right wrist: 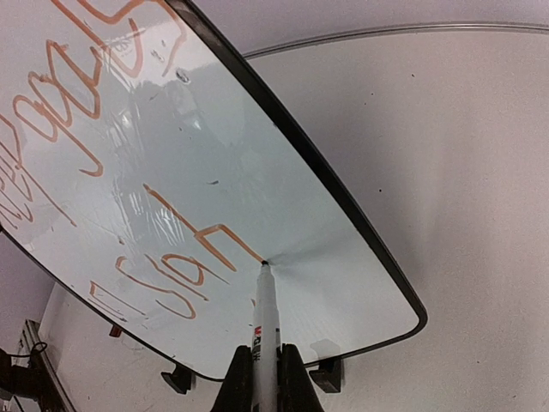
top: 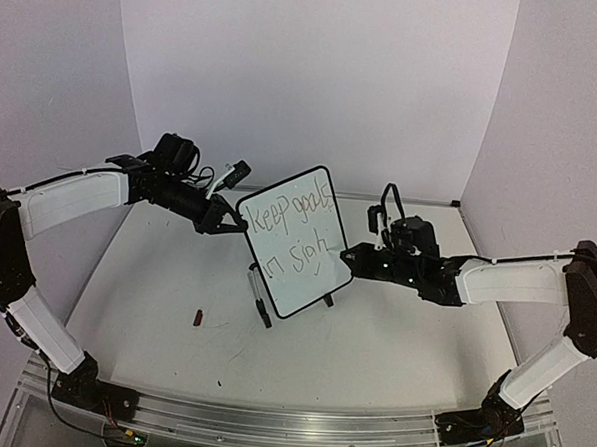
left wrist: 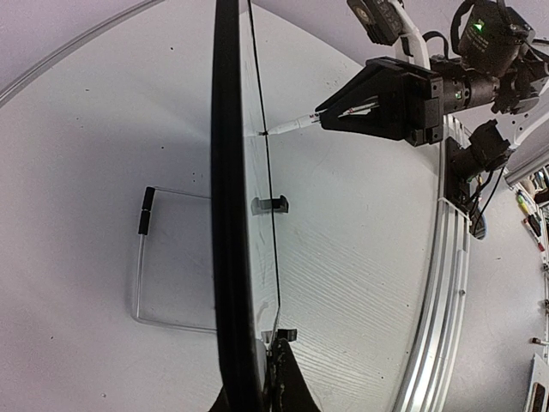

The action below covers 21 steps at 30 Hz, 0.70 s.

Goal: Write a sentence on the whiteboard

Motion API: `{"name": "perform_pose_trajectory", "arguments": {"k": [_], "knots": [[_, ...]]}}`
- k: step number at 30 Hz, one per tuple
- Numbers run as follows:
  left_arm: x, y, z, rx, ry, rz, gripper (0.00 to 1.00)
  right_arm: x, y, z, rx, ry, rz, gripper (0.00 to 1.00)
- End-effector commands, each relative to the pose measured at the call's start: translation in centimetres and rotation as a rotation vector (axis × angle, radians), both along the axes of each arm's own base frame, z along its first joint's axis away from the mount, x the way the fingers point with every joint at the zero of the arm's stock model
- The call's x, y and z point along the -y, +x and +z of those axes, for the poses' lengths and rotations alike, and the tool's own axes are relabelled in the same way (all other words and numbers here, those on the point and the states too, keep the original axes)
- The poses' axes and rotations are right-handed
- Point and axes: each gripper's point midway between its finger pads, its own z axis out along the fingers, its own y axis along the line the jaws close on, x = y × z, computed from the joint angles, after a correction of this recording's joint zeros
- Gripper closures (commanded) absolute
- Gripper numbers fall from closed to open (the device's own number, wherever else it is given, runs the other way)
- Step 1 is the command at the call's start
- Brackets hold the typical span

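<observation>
Whiteboard (top: 293, 283) looks light, stiff, slick (tips easily): left gripper (top: 221, 221) clamps its left rim, right gripper (right wrist: 262, 382) clamped on marker (right wrist: 265, 300).

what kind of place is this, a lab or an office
Probably a robotics lab test cell: a left arm and right arm bolted to an aluminium rail at a white table, plain white backdrop panels around it, and a marker touching a small whiteboard.

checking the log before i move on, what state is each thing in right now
whiteboard: upright, clamped at its edge
sentence: two lines written
marker: uncapped, tip touching the whiteboard
left gripper: shut on the whiteboard
right gripper: shut on the marker
small dark piece: loose on the table
</observation>
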Motion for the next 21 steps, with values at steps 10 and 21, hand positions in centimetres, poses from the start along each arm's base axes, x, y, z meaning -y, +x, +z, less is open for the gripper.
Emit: {"name": "perform_pose_trajectory", "arguments": {"k": [10,21], "knots": [[0.1,0.2,-0.6,0.026,0.024,-0.010,1.00,0.0,0.1,4.4,0.109,0.032,0.025,1.00],[0.1,0.2,-0.6,0.025,0.025,-0.009,1.00,-0.8,1.1,3.8,0.102,0.019,0.027,1.00]]}}
